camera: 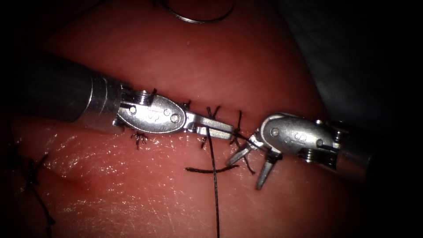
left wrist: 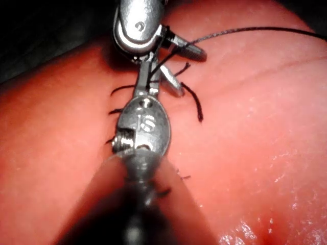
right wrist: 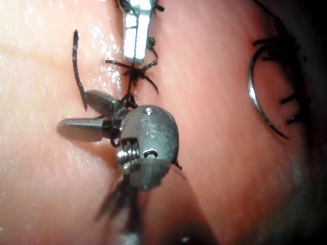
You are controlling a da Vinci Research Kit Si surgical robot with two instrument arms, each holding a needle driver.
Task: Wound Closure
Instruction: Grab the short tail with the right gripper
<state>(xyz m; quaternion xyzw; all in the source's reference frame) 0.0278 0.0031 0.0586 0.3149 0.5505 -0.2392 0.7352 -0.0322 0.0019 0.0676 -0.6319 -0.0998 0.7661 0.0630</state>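
— Black thread [camera: 214, 185] is pinched in the left tool [camera: 220, 128]; its two jaws are pressed together on it, right over the cut [camera: 176, 132]; from there the thread hangs straight down across the tissue [camera: 132, 198] toward the near edge.

— And the right tool [camera: 249, 169]?

— Its jaws are spread wide, like a little V, and they hold nothing; they sit just right of the left tool's tip, beside a dark knot [camera: 237, 132] with short thread ends sticking out; one loose cut end [camera: 211, 169] lies flat on the tissue below the cut.

— Where is the needle [camera: 198, 18]?

— Far from both tools, at the top, lying on the tissue above the cut; no tool holds it; I think it rests on top and is not stuck in, but it is dim up there, so I am not sure.

— Anything else?

— More dark knots [camera: 139, 138] sit along the cut under the left tool; in the right wrist view the curved needle [right wrist: 260, 104] lies well apart from the open right tool [right wrist: 84, 115]; in the left wrist view the left tool [left wrist: 148, 87] reaches up to the right tool [left wrist: 181, 66], and the thread [left wrist: 245, 30] runs off sideways.
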